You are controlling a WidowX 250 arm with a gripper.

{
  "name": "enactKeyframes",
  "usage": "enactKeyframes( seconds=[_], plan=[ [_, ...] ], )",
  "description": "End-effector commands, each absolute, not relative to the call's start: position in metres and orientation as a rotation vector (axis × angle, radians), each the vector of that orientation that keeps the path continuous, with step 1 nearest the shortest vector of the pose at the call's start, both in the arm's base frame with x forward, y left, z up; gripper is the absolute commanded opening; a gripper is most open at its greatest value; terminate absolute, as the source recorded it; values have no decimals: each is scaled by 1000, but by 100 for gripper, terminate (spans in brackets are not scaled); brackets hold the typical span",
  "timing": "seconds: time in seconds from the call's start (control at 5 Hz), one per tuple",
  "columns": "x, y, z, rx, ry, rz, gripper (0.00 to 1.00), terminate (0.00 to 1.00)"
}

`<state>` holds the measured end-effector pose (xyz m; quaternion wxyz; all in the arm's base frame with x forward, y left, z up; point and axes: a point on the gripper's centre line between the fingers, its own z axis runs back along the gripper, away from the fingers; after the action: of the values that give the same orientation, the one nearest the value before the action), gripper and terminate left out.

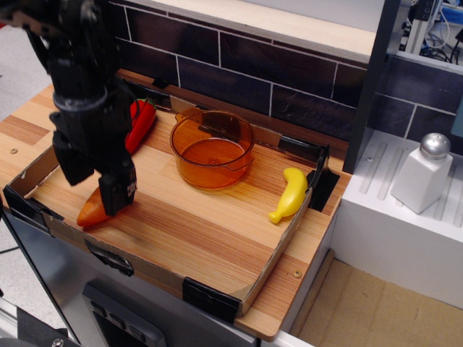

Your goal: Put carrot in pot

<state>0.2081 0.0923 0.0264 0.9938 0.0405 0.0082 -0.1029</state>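
Note:
The orange carrot (90, 212) lies at the front left of the wooden tray, mostly hidden behind my gripper; only its pointed end shows. My black gripper (96, 184) is open, its two fingers (117, 192) standing down on either side of the carrot. Whether they touch it I cannot tell. The translucent amber pot (212, 147) stands empty in the middle of the tray, to the right of and behind the gripper.
A red pepper (142, 123) lies behind the gripper, partly hidden. A yellow banana (291, 194) lies at the right. The tray has low cardboard walls (286, 235). A dark tiled wall runs behind. A white salt shaker (424, 173) stands on the white counter at right.

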Motion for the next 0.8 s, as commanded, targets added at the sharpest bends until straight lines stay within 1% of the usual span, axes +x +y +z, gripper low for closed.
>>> enactKeyframes(
  seconds=[0.0,0.2,0.4,0.6],
  plan=[
    [207,100,9,136,-3,-250,100,0],
    [206,99,3,138,-4,-249,100,0],
    [206,100,1,132,2,-231,0,0],
    [210,100,18,115,-18,-218,0,0]
  ],
)
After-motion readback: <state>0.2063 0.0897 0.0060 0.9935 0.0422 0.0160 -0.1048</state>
